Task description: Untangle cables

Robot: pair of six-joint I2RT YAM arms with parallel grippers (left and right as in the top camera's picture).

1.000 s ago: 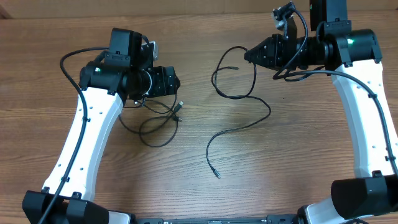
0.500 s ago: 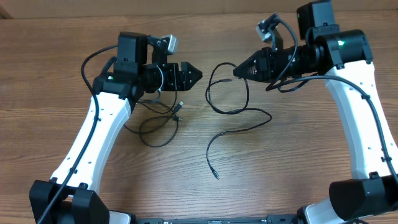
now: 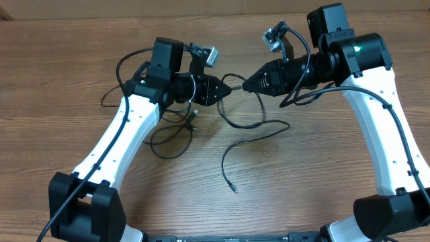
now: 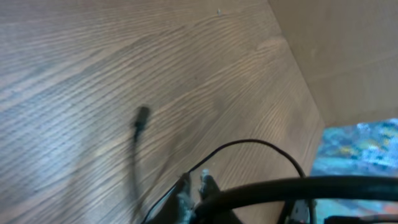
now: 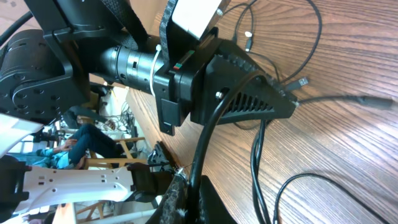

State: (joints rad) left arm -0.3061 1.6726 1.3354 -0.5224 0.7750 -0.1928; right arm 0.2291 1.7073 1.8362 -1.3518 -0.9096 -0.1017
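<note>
Where left fingers (image 3: 225,88) meet right fingers (image 3: 252,83), cable (image 3: 224,163) pinched.

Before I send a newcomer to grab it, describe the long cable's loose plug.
Find where the left gripper and right gripper almost meet above the table. A thin black cable trails from there toward the bases, ending in a plug. It lies alone on bare wood, unlike the other plug beside the left arm.

Cables (image 3: 247,126) on table (image 3: 322,191), between left arm (image 3: 124,131) and right arm (image 3: 383,124)
</note>
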